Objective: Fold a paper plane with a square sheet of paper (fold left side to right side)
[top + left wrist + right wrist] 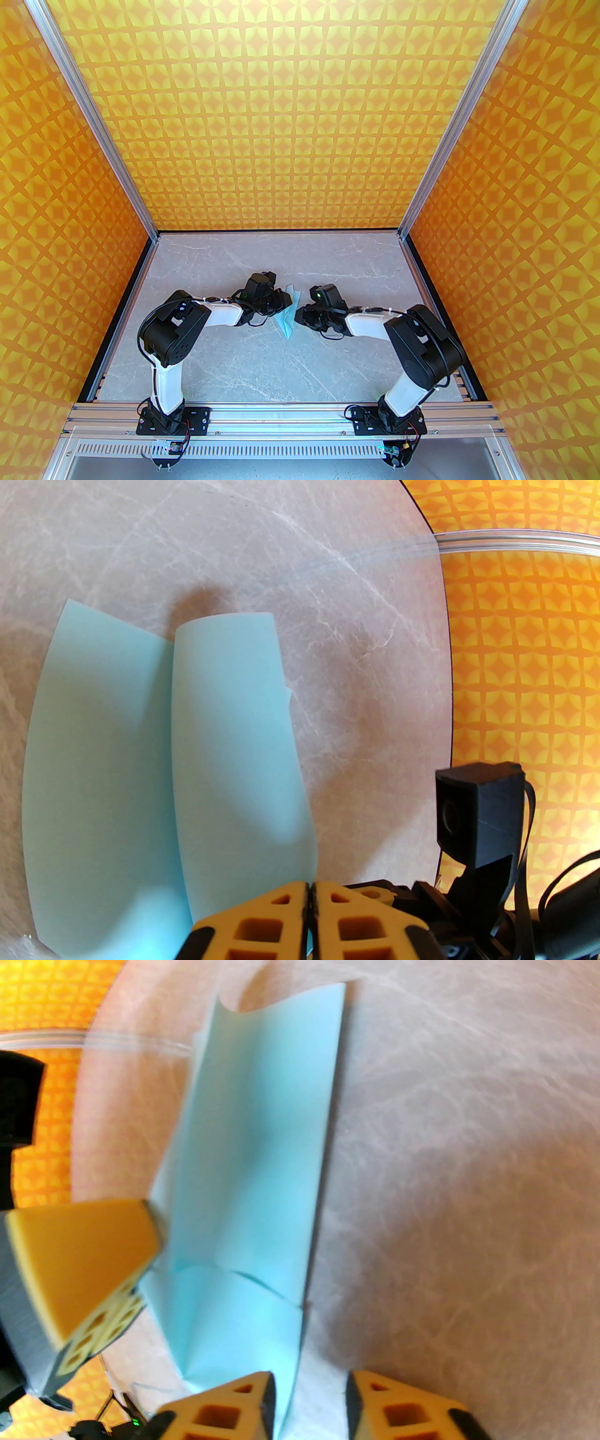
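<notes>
Top: part-folded sheet mid-surface, between left tool and right tool.
Left wrist: left tool clamped on sheet's near edge, one flap curled up.
Right wrist: right tool jaws parted, gripping nothing.
Looks mid-fold. Next: lay the flap rightward and crease it flat.

Pale light-blue paper sheet, folded lengthwise to a narrow strip, mid-table, pointed end toward near edge. One long flap stands up & curls over; other panel lies flatter, crease btwn them.
</notes>
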{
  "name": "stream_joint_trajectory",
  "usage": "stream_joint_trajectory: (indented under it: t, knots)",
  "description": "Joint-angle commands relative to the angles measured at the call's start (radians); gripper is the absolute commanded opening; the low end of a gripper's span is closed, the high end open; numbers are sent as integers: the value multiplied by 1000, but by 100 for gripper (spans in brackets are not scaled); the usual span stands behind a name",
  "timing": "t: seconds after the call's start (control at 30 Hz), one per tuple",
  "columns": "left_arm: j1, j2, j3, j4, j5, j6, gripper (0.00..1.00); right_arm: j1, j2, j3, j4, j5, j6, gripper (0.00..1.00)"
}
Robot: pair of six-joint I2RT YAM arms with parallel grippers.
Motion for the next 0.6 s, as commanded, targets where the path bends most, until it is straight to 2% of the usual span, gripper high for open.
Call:
stream_joint_trajectory:
  t: [0.0, 0.17, 0.57]
  knots:
    - [-7, 6, 22, -20, -13, 19, 11, 2, -32, -50, 147, -42, 74, 37]
    - [-9, 7, 25, -22, -13, 19, 11, 27, -20, -74, 220, -57, 108, 55]
    - [-14, 13, 34, -29, -13, 19, 11, 54, 62, -34, 230, -36, 116, 65]
